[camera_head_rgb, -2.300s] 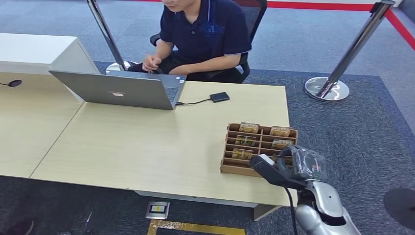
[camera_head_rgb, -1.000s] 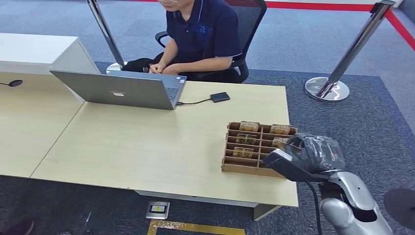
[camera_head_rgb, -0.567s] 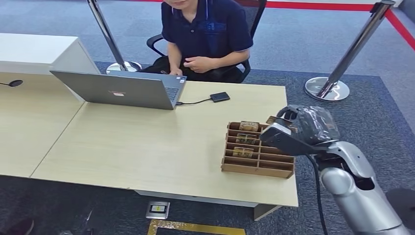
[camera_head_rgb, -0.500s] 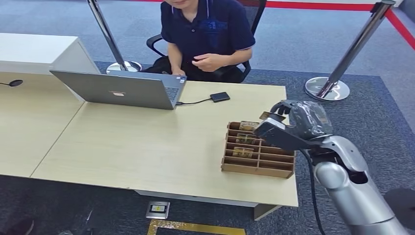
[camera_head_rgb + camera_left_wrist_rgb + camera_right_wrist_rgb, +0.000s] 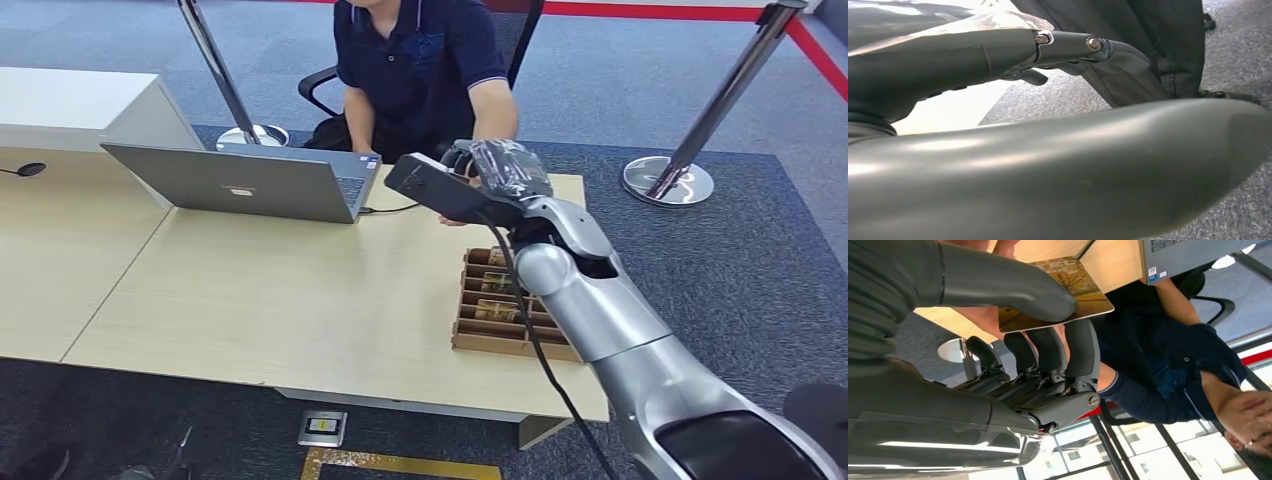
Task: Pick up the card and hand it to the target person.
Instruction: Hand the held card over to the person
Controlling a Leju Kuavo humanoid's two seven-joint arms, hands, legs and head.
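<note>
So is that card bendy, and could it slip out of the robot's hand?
The card probably stays stiff: it sticks out flat past the thumb with no droop. It looks thin, so it is likely very light. Its face looks glossy, and the right hand pinches it only near one edge, so it might slide out if tugged sideways.

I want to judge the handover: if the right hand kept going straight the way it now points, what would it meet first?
Most likely the person's hand, reaching in just beyond the right hand and the card it pinches. They overlap in the head view, so depth is uncertain; the person's torso lies farther along.
</note>
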